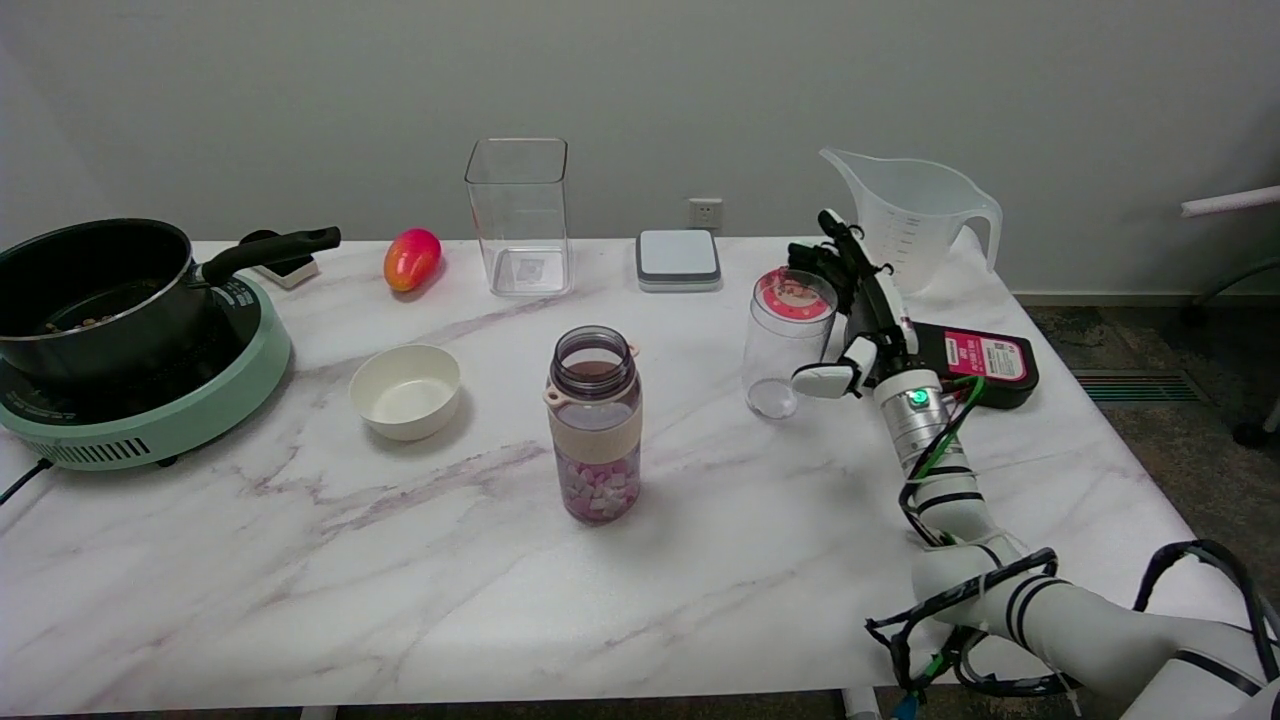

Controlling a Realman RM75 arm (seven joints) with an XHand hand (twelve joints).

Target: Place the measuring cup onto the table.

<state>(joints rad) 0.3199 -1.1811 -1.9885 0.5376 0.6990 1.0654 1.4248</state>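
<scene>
My right hand [858,300] appears released, fingers spread beside the measuring cup on the table [300,560]; I should withdraw straight, avoiding its wall.

No legible txt anywhere. Translucent plastic measuring cup [915,215] has graduation marks down its side, nos. too small to read. Black flat device w/ red-and-white label [985,358]: print blurred. Clear round jar w/ red-pink lid sticker [795,297]: graphic only, unreadable. Clear square container [520,215] bears a small grey label low down, illegible.
</scene>
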